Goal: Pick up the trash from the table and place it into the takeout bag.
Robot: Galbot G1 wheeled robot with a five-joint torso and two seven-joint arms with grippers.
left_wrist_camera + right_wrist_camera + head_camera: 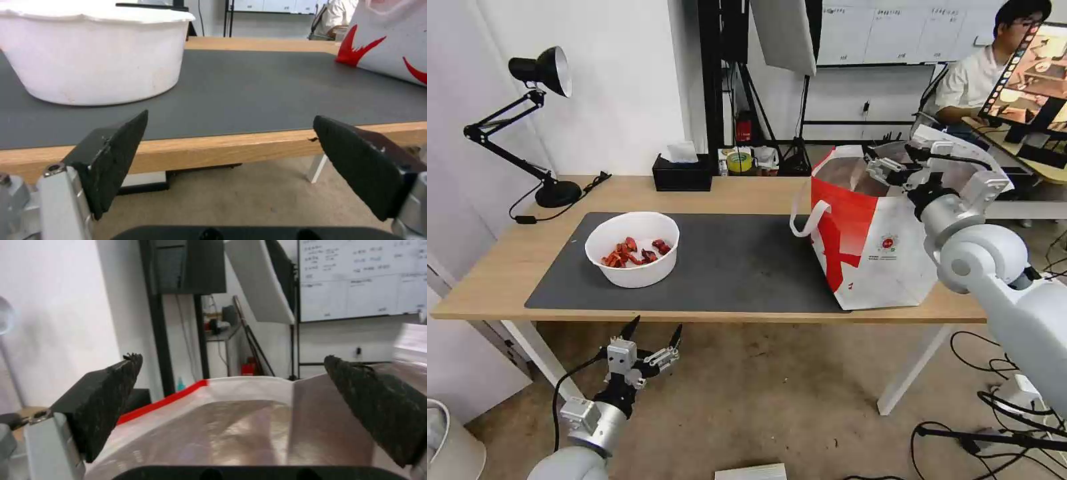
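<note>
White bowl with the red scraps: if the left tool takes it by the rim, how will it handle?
The white bowl looks thin-walled with a wavy rim, so it probably flexes when pinched. It holds few red scraps, so it is likely light. One-sided lifting may tilt it and slide the loose scraps.

My left gripper [654, 333] hangs low, fingers pointing up and forward, jaws spread wide — nothing between them. My right arm reaches up and forward, elbow bent; its gripper [894, 160] is raised, jaws apart — empty.
</note>
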